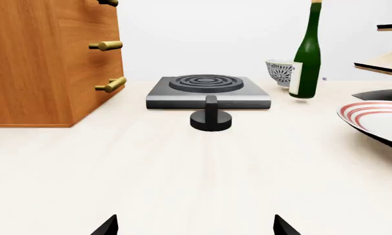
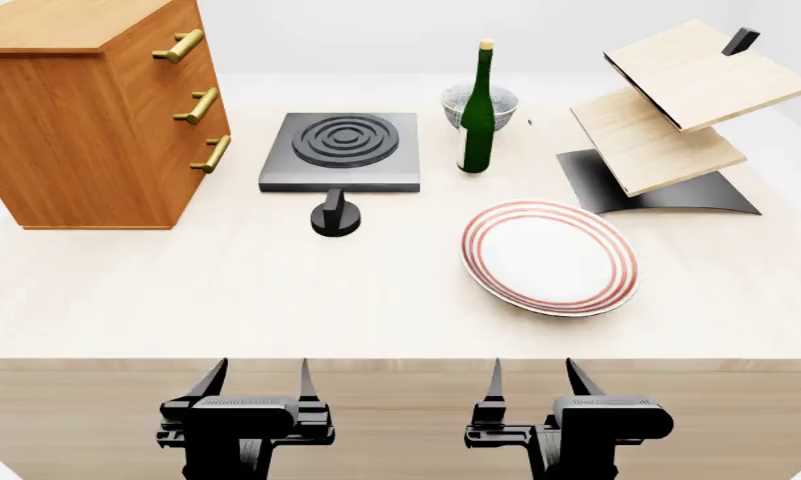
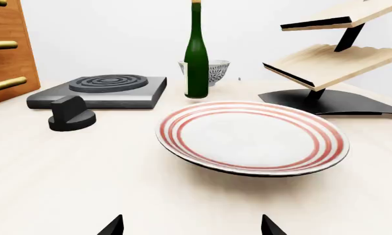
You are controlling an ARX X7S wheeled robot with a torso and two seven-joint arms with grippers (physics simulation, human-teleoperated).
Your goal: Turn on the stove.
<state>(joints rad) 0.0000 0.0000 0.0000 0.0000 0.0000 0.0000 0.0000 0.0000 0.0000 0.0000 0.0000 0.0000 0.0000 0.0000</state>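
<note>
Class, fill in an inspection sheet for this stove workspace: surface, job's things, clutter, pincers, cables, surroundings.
Surface: pale wooden tabletop, flat, level.
Job's things: flat dark grey square stove with dark ringed burner, not glowing; small black knob on the table just in front of it.
Clutter: tall green glass bottle upright beside the stove; patterned white bowl behind it; red-ringed white plate; slanted wooden shelf rack on a black base; brown wooden drawer cabinet with brass handles.
Pincers: left pincer and right pincer both open, empty, at the table's near edge.
Cables: nothing seen.
Surroundings: plain white backdrop.
</note>
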